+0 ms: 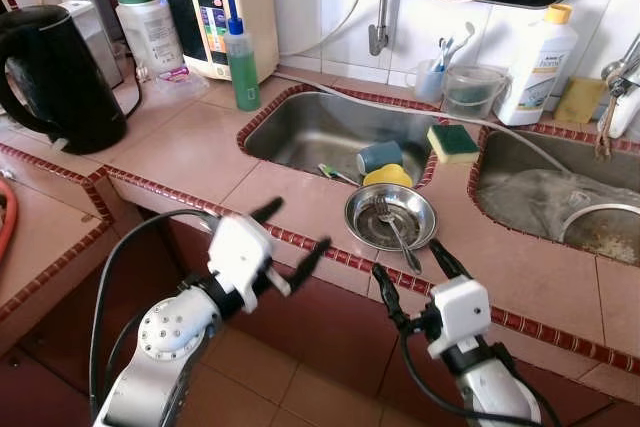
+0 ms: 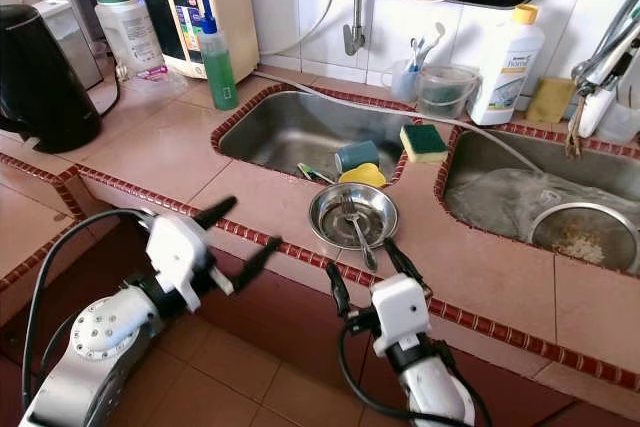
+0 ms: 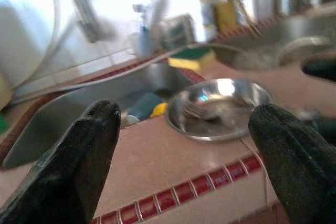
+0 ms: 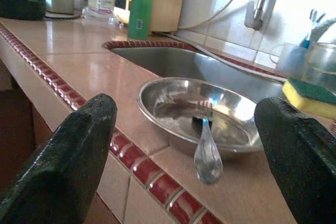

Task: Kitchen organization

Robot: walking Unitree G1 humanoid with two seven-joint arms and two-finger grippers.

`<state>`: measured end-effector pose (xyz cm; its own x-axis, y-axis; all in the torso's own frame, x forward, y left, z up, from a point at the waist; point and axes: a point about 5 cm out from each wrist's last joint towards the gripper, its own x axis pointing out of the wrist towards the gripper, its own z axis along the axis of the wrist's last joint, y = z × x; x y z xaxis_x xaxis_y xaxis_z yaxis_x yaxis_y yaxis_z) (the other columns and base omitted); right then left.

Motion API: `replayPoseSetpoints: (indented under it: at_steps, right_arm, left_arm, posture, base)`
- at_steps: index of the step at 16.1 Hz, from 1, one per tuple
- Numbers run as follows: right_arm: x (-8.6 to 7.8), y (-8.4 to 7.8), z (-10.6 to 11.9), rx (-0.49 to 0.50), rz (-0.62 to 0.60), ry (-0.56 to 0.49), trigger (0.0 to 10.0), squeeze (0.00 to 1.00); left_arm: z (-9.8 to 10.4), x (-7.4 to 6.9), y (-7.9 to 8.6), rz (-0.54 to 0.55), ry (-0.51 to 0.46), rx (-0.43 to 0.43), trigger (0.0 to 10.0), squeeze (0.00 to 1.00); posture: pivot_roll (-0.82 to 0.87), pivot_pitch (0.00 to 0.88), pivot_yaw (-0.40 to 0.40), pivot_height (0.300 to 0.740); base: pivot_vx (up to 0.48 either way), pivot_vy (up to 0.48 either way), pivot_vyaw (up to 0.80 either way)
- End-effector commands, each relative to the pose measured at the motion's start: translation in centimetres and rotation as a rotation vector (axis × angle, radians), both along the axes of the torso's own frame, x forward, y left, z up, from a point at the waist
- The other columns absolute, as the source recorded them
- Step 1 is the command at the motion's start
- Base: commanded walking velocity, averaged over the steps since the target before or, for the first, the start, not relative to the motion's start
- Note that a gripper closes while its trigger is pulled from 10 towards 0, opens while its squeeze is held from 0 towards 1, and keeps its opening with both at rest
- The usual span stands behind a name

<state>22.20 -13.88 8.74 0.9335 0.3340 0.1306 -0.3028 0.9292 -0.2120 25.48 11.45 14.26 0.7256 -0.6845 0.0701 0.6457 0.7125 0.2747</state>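
Right now both grippers hover off the front edge of the tiled tabletop (image 1: pixel 190 152), holding nothing. Left gripper (image 1: pixel 292 237) sits left of the steel bowl (image 1: pixel 390 217), jaws apart, pointing toward it. Right gripper (image 1: pixel 410 269) is just in front of the bowl, jaws wide apart, bowl framed between its fingers (image 4: pixel 68 156) in the right wrist view. Bowl rests on the tabletop near the front edge, just in front of the strip dividing the two sinks. A fork (image 1: pixel 393 227) lies in it, handle sticking out over the rim toward the robot. Left sink (image 1: pixel 310 127) holds a yellow cup (image 1: pixel 388 176), a teal cup (image 1: pixel 380 156) and a green-handled utensil (image 1: pixel 335 173). Yellow-green sponge (image 1: pixel 452 143) sits on the divider between sinks. Right sink (image 1: pixel 520 162) has a clear plastic sheet and part of a steel pan (image 1: pixel 600 229). Green bottle (image 1: pixel 240 65), black kettle (image 1: pixel 50 77) and a white appliance (image 1: pixel 222 7) stand at the back left; white detergent bottle (image 1: pixel 535 65) at back right.
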Motion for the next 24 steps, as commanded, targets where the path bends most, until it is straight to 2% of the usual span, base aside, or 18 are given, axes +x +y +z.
replayPoseSetpoints:
  at_steps: [1, 6, 7, 12, 17, 24]
  right_arm:
    - [-0.4, -0.4, -0.1, -0.014, -0.014, -0.006, 10.0, 0.00]
    - [-1.5, -2.4, -1.0, -0.151, -0.100, -0.001, 10.0, 0.00]
    - [-1.5, -2.4, -1.0, -0.151, -0.100, -0.001, 10.0, 0.00]
    - [-0.6, -4.7, -0.5, -0.388, -0.102, -0.049, 10.0, 0.00]
    - [0.7, -4.9, -0.1, -0.471, 0.016, -0.063, 10.0, 0.00]
    - [2.7, -4.6, 0.3, -0.512, 0.139, -0.077, 10.0, 0.00]
  left_arm:
    - [-0.4, -0.1, -0.1, -0.034, -0.001, 0.044, 10.0, 0.00]
    - [-0.1, 0.4, -0.2, -0.041, -0.001, 0.029, 10.0, 0.00]
    - [-0.1, 0.4, -0.2, -0.041, -0.001, 0.029, 10.0, 0.00]
    - [-0.2, 0.5, -1.4, -0.060, 0.000, 0.003, 10.0, 0.00]
    - [0.0, 0.4, -1.5, -0.053, -0.005, -0.007, 10.0, 0.00]
    - [0.3, 0.0, -1.5, -0.034, -0.016, -0.016, 10.0, 0.00]
  posture:
    - [-0.19, 0.011, 0.087, 0.740]
    - [-0.22, 0.039, 0.106, 0.740]
    - [-0.22, 0.039, 0.106, 0.740]
    - [-0.24, 0.052, 0.098, 0.740]
    - [-0.22, 0.058, 0.077, 0.740]
    - [-0.19, 0.062, 0.050, 0.740]
  base:
    - [0.000, 0.000, 0.00]
    - [0.000, 0.000, 0.00]
    - [0.000, 0.000, 0.00]
    - [0.000, 0.000, 0.00]
    - [0.000, 0.000, 0.00]
    - [0.000, 0.000, 0.00]
